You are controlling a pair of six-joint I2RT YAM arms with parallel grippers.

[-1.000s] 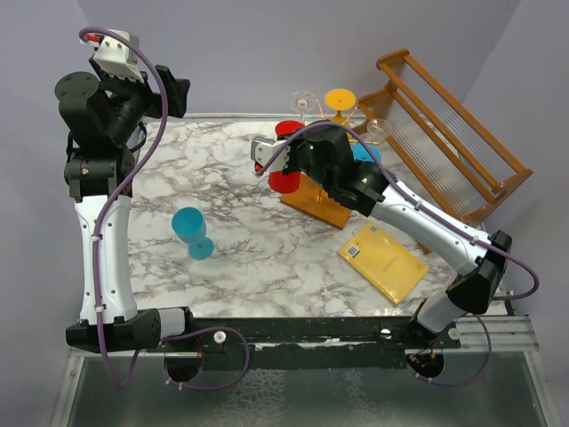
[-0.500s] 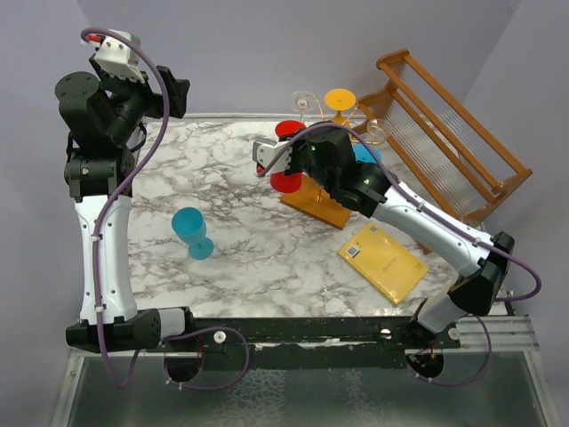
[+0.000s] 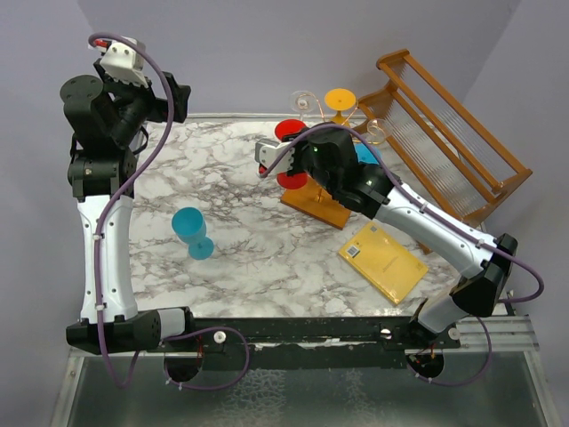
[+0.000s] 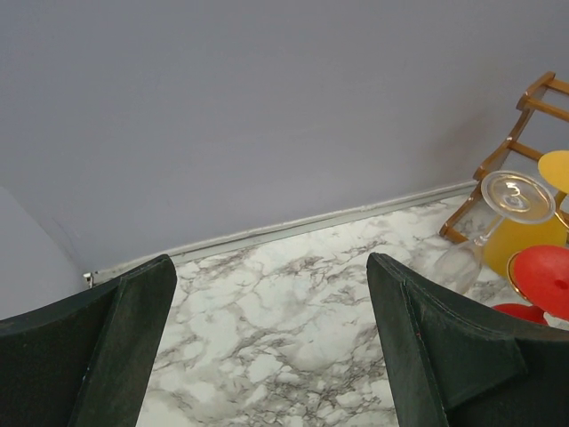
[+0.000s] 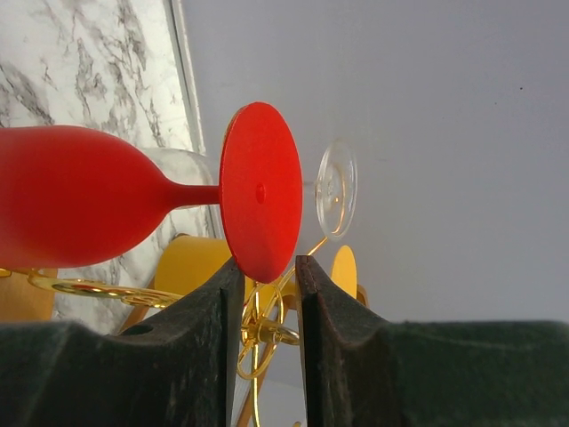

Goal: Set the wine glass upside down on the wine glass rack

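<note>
Red wine glass [image 5: 107, 200] — foot pinched at its rim between my right gripper [image 5: 264, 283] fingers, inverted over the gold wire rack [image 3: 318, 203]. My left gripper [image 4: 267, 347] — spread, raised. No legible writing.

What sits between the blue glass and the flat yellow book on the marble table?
Nothing: the top external view shows bare marble table between the blue glass and yellow book.

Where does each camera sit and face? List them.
Top external: above, behind the bases, looking down on the marble table; both arms show.
Left wrist: raised far-left, facing the back wall; open left end effector frames it.
Right wrist: rolled sideways, facing the red wine glass; right end effector flanks its foot.
Both wrists share the clear glass.
</note>
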